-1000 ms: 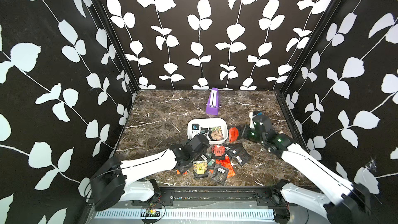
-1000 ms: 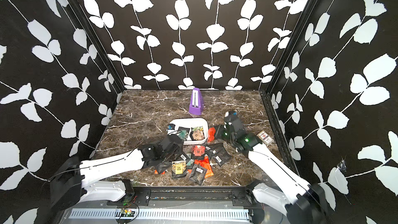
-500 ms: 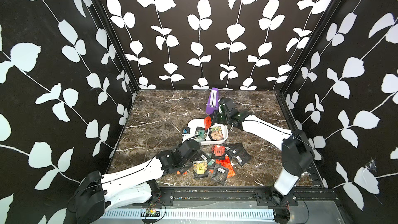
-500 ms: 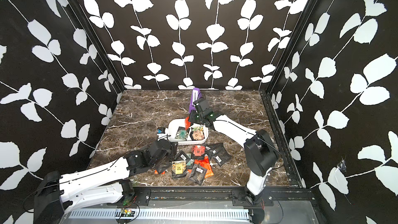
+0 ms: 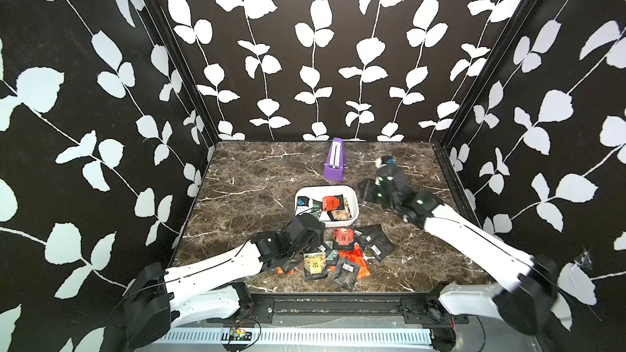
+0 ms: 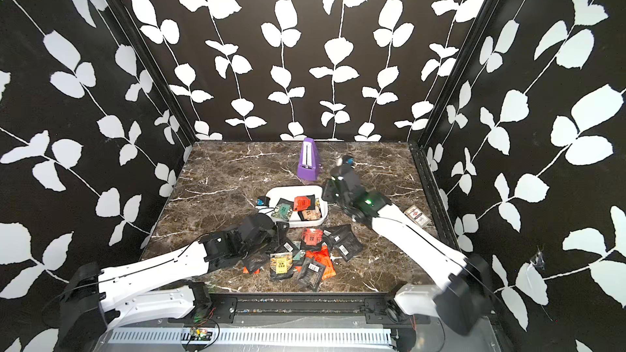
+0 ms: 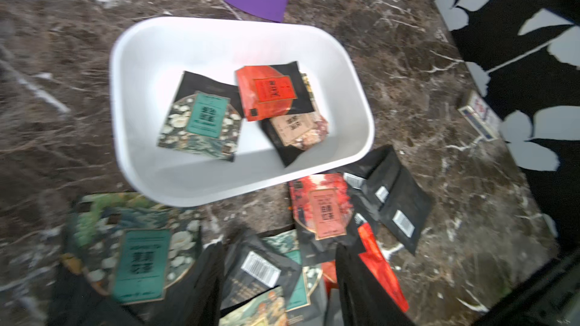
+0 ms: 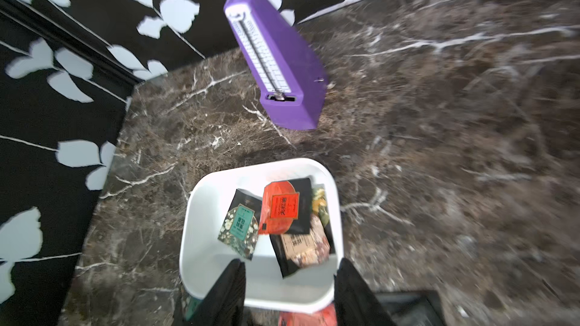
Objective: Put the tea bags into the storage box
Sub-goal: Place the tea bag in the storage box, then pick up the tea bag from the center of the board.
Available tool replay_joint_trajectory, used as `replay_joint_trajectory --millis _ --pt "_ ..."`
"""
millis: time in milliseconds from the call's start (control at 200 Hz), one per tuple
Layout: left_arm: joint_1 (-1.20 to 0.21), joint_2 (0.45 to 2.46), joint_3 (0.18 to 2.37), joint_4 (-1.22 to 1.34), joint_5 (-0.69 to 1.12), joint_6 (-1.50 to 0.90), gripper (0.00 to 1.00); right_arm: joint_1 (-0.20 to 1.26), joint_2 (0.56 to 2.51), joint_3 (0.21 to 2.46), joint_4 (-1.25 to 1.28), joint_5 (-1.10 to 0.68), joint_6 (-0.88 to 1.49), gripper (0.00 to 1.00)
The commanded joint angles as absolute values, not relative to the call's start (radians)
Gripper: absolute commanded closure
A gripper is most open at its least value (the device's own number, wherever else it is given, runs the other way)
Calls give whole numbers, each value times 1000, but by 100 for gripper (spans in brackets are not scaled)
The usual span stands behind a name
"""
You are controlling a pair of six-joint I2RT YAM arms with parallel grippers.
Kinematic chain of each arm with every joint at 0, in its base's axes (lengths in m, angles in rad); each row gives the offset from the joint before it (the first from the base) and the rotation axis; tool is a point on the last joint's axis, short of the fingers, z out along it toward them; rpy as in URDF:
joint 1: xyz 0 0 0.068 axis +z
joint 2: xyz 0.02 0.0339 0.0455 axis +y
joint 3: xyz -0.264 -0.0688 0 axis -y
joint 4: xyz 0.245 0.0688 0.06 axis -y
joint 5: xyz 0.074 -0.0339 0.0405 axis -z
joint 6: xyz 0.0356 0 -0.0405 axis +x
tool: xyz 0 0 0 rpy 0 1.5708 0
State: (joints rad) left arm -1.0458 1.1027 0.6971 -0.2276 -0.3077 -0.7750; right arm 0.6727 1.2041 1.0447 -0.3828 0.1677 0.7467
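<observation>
One box (image 7: 131, 139): white, shallow, rounded corners, smooth walls. It sits mid-tabletop (image 5: 257, 177), just in front of the one purple wedge (image 5: 333, 164).

In the box there are four tea bags (image 7: 270, 95) that I can count:
- a green-faced one (image 8: 240, 230);
- an orange-red one (image 8: 282, 211), lying partly over the next;
- a beige-faced one (image 8: 307, 246);
- a yellow-printed edge (image 8: 318, 202) poking out behind those two, with little else of it showing.

Loose on the tabletop is one pile (image 5: 342, 252), close against the box's front wall. It holds roughly ten bags. They are flat square foil sachets, mostly black backs with white barcode labels, plus red, orange, yellow and green faces. The count is not firm, because they overlap and the left arm covers some.

One card pack (image 6: 417, 215) lies at the tabletop's right edge, well apart from the pile. Its print is blurred.

The left fingers (image 7: 207, 277) are partly open, low over the near side of the pile. A black bag (image 7: 260, 266) shows in the gap between them, and nothing looks pinched. A further green bag (image 7: 141, 261) lies beside them, smeared.

The right fingers (image 8: 226, 293) are spread and empty, above the box's right end.

Both wrist views are motion-blurred, the sachet print is unreadable, and the finger bases are cut off at the frame edge.
</observation>
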Motion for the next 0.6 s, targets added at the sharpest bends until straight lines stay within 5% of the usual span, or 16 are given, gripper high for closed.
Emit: replay_joint_trajectory --millis 0,310,595 --pt "-1069 1139 748 -172 -251 -743 43 669 1115 919 -469 234 735 61" --pt "-1145 1302 852 -110 -194 -733 38 659 824 583 -504 247 881 79" --pt "-1199 1445 913 -65 -161 -776 34 601 830 403 -390 161 976 92"
